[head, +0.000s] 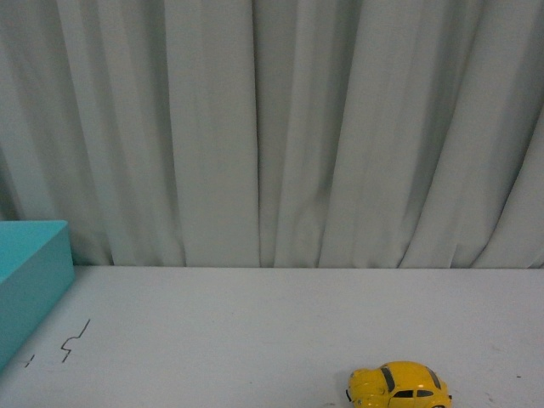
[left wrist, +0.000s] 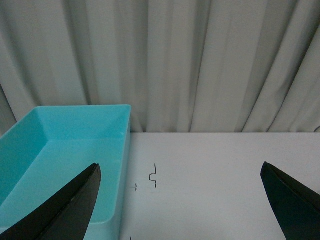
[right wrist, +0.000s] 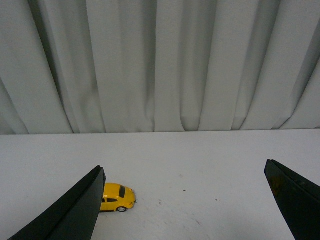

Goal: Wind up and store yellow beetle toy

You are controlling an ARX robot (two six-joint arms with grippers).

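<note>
The yellow beetle toy (head: 398,385) stands on its wheels at the near right of the white bench (head: 255,323), side-on to the robot and touching nothing. The turquoise bin (head: 32,272), most likely where the toy is to be stored, sits at the far left, well apart from it, with a few pen marks (head: 75,340) on the bench just to its right. A pale curtain (head: 272,127) closes off the back.

The right pincer (right wrist: 183,165) is spread wide and holds nothing. In its wrist view the toy lies beside one finger and is partly hidden by it, not centred in the gap. The left pincer (left wrist: 180,166) is also wide apart and empty, hanging near the bin. The front view shows neither arm.

Nothing of the task looks done yet: the toy is neither wound nor stored.

Several things could go wrong from here:
- Closing the right pincer from this offset may let one finger knock the toy, which would roll away on its free wheels.
- The glossy, rounded body gives little flat surface, so a squeeze high on the roof could squirt it out.
- Once wound, any slack in the grip could send it running off the bench's near edge.
- The long carry to the bin gives a loose hold time to fail.
</note>
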